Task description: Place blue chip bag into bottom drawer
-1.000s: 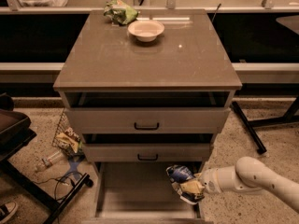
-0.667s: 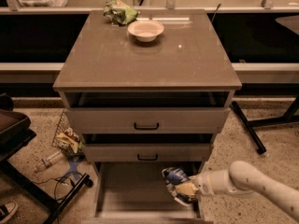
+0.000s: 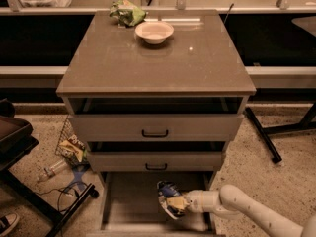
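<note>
Fingers [image 3: 176, 203] pinched on the blue chip bag [image 3: 165, 190], the robot's gripper [image 3: 173, 204] hangs low at the foot of the cabinet [image 3: 155, 58], inside the pulled-out bottom drawer [image 3: 129, 204], as its one white arm [image 3: 237, 206] reaches in from the cabinet's right side. The bag lies off the fingers' far end, toward the cabinet's left, crumpled and standing roughly on end, its long axis running up and down across the line of the arm. It sits over the right half of the drawer, close under the front of the middle drawer [image 3: 156, 161]. Whether its lower edge touches the drawer floor cannot be told from where I stand. The grip is narrow, the two fingers closed down on the foil with little more than the bag's thickness between them, and they touch nothing else that can be seen. With the bag already within the drawer's walls, the task looks nearly done. The coming move turns on the small drop from bag to floor, so a short lowering and a release should do, with the bag likely to flop leftward onto the bare floor. A bowl [image 3: 154, 31] and a green snack bag [image 3: 127, 11] rest on the cabinet's top, toward its back.
</note>
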You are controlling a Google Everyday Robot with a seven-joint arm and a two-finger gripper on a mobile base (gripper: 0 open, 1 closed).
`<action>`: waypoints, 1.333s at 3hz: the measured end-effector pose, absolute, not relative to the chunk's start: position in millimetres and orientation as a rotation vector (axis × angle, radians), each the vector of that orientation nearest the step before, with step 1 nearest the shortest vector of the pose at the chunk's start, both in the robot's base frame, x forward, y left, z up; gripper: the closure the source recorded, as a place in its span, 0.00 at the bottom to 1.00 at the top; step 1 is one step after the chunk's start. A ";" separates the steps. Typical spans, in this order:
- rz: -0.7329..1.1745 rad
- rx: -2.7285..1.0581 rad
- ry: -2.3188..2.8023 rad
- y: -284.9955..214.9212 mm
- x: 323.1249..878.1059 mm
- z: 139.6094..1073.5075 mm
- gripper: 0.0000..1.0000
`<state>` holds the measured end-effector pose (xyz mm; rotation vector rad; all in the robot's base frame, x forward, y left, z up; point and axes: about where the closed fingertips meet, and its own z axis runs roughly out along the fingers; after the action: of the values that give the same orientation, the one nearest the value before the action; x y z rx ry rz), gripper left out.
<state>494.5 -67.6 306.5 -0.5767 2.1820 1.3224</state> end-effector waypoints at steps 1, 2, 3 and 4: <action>1.340 -0.527 2.177 -35.0 508.8 252.9 1.00; 1.285 -0.556 2.229 -14.3 514.4 226.6 1.00; 1.287 -0.558 2.228 -12.0 514.3 226.7 0.82; 1.293 -0.560 2.227 -9.3 513.1 226.4 0.51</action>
<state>513.1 -9.3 226.4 -0.5602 2.2271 1.2928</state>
